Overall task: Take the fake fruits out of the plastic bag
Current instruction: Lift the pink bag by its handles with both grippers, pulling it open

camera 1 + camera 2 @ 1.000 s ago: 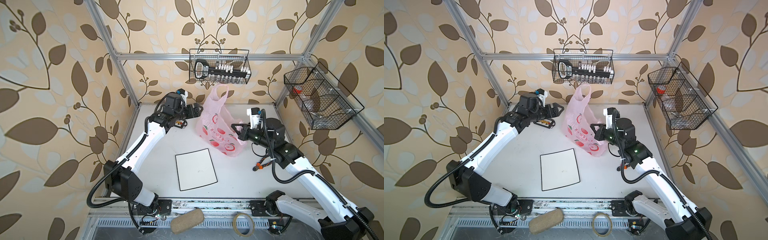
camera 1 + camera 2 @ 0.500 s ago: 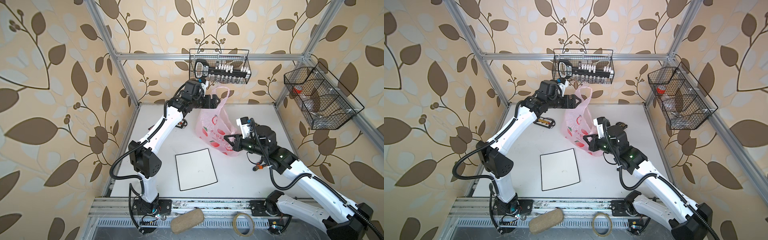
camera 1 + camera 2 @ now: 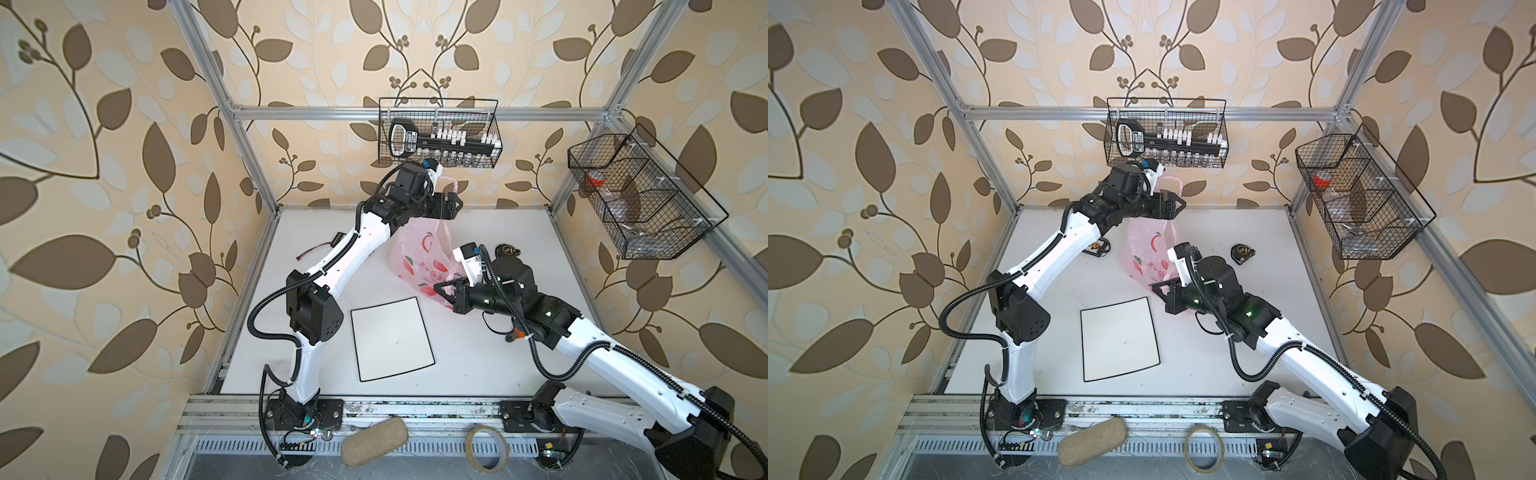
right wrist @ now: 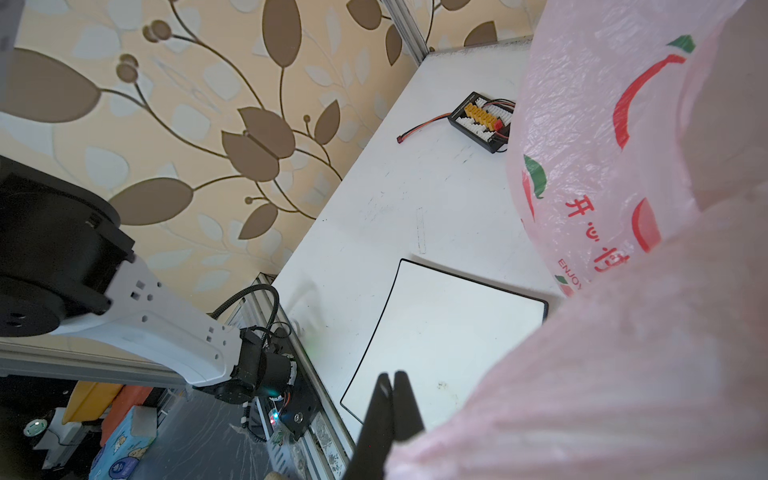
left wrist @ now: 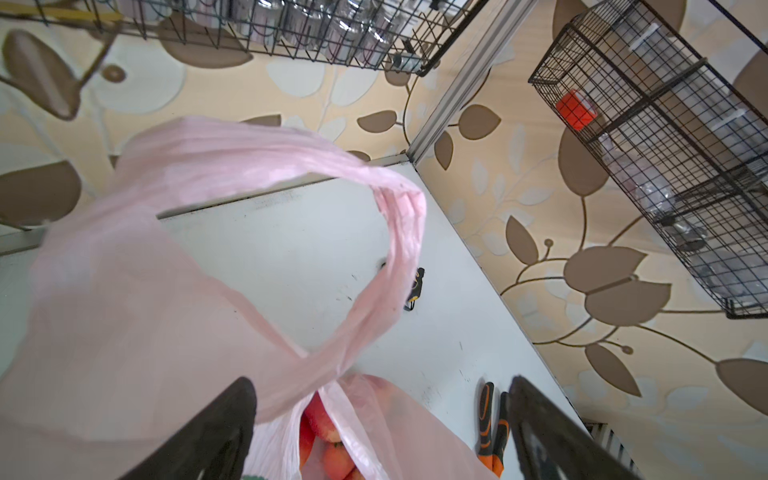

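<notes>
The pink plastic bag point(image 3: 419, 257) point(image 3: 1144, 253) stands at the back middle of the table, one loop handle raised. My left gripper point(image 3: 455, 206) point(image 3: 1177, 204) hovers open above its top. In the left wrist view the bag's mouth point(image 5: 124, 311) lies between the spread fingers of that gripper point(image 5: 382, 384), and red and orange fake fruits point(image 5: 328, 419) show inside. My right gripper point(image 3: 436, 286) point(image 3: 1151, 286) is shut, low against the bag's front right corner. In the right wrist view the bag's film point(image 4: 602, 145) bulges against the closed gripper point(image 4: 392, 376); no film shows between the tips.
A white black-edged mat point(image 3: 390, 336) lies in front of the bag. A black connector board with wires point(image 4: 484, 120) sits at the back left, a tape measure point(image 3: 1241, 253) right of the bag, orange-handled pliers point(image 5: 490, 424) beside it. Wire baskets point(image 3: 440, 133) point(image 3: 640, 195) hang on the walls.
My left arm swung from the back left up over the bag's top, still open. My right gripper slid down and to the left along the bag, whose bottom shifted left.
</notes>
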`<control>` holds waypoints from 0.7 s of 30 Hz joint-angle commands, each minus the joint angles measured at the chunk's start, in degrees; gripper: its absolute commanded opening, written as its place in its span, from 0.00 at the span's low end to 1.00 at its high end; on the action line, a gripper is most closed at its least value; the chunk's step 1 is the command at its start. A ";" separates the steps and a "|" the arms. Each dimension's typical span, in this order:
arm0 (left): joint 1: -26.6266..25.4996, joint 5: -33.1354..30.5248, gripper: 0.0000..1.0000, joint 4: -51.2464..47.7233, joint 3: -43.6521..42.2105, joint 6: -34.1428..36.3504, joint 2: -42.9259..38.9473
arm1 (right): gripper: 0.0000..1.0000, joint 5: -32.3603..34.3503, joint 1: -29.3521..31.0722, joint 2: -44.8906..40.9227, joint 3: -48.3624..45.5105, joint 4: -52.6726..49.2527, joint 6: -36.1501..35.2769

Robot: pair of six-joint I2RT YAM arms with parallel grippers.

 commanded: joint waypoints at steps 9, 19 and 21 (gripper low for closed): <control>-0.35 -2.63 0.76 12.45 3.89 -0.36 4.67 | 0.00 -2.82 2.23 0.51 -0.40 -0.87 -0.46; -0.34 -5.19 0.20 14.20 6.18 0.01 5.80 | 0.00 6.30 2.54 -2.56 -2.40 -1.83 2.51; -0.35 -4.76 0.08 15.46 3.32 0.41 2.71 | 0.00 10.80 2.51 -3.91 -3.42 -2.32 3.99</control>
